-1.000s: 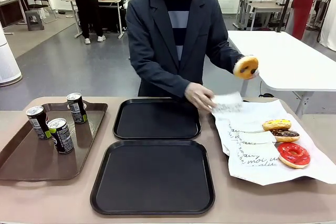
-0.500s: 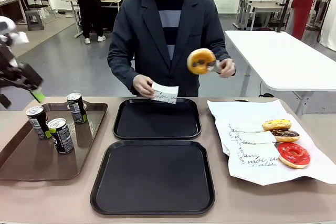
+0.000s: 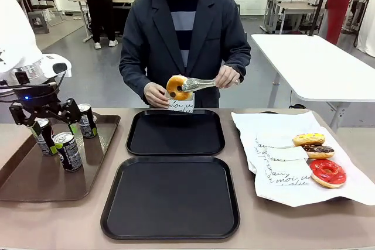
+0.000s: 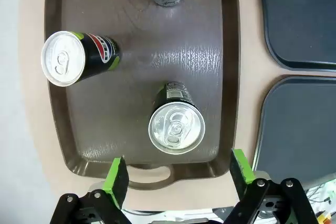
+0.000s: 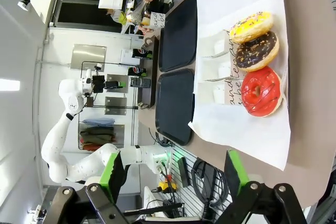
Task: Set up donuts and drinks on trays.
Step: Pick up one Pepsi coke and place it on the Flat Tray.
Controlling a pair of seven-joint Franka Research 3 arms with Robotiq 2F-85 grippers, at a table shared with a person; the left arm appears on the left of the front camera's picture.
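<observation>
Left gripper [image 3: 45,122], jaws wide and empty, hangs over the drinks [image 3: 69,150] at the brown tray's [image 3: 35,194] far end in the front view, so by your left wrist view centre it on the can [image 4: 176,127] nearest the handle edge and drop straight, while the right wrist view has the right gripper [image 5: 173,174] spread empty beside the donuts [image 5: 261,91] on their paper [image 5: 247,140].

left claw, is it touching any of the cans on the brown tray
Apart. The left wrist view shows the open left claw with bare brown tray between its green pads and the nearest can.
</observation>
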